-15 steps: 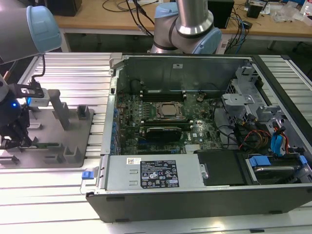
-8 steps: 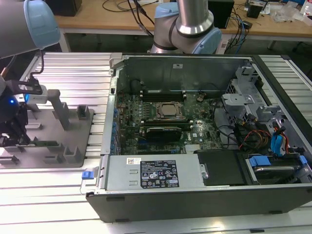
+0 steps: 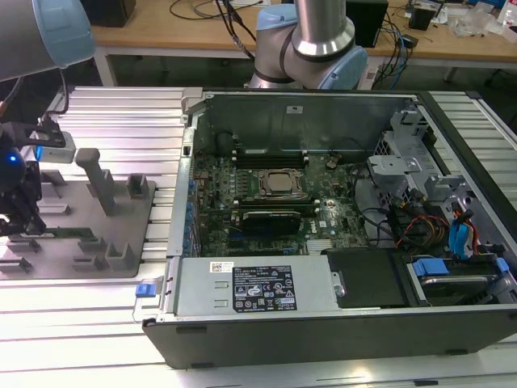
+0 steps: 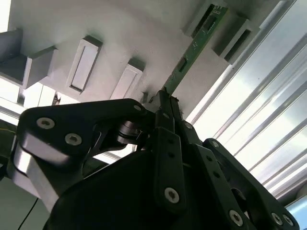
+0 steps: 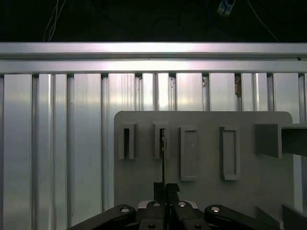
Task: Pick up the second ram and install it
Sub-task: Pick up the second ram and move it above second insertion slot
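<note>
The second ram (image 4: 184,62) is a thin green stick held on edge above the grey fixture plate (image 3: 73,268); its far end is lifted clear of a slotted grey block (image 4: 225,28). My gripper (image 4: 164,98) is shut on the stick's near end, one black finger (image 4: 162,115) pressed against each face. In the first wrist view the ram (image 5: 163,155) shows edge-on as a dark line running from over a slot block down into the gripper (image 5: 165,188). In the exterior view the gripper (image 3: 23,220) hangs at the far left over the plate, with the ram (image 3: 74,234) beside it.
An open computer case (image 3: 190,145) fills the middle of the exterior view, with a motherboard (image 3: 275,184), memory slots (image 3: 271,153) and a black expansion card (image 3: 275,218) inside. Upright grey fixture blocks (image 3: 101,182) stand on the plate. Ribbed aluminium rails (image 5: 57,143) form the table.
</note>
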You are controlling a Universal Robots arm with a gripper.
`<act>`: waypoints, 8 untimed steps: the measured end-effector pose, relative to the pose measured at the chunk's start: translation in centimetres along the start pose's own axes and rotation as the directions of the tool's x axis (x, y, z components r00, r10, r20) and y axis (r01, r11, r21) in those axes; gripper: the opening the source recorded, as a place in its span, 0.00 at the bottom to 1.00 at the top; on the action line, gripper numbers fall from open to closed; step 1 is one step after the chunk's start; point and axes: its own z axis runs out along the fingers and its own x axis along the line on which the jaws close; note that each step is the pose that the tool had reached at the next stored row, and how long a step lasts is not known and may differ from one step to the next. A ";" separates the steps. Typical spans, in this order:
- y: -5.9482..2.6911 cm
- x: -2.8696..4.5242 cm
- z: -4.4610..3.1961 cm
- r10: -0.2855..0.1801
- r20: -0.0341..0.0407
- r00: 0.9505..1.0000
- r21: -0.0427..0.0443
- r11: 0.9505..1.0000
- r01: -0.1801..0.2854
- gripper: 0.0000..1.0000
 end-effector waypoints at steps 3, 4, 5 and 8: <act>0.03 -0.02 -0.75 0.000 0.000 1.000 0.000 1.000 0.000 0.09; 0.04 -0.03 -1.02 0.000 0.000 1.000 0.000 1.000 0.000 0.09; 0.05 -0.03 -1.20 0.000 0.000 1.000 0.000 1.000 0.000 0.09; 0.08 -0.05 -1.85 0.000 0.000 1.000 0.000 1.000 0.000 0.09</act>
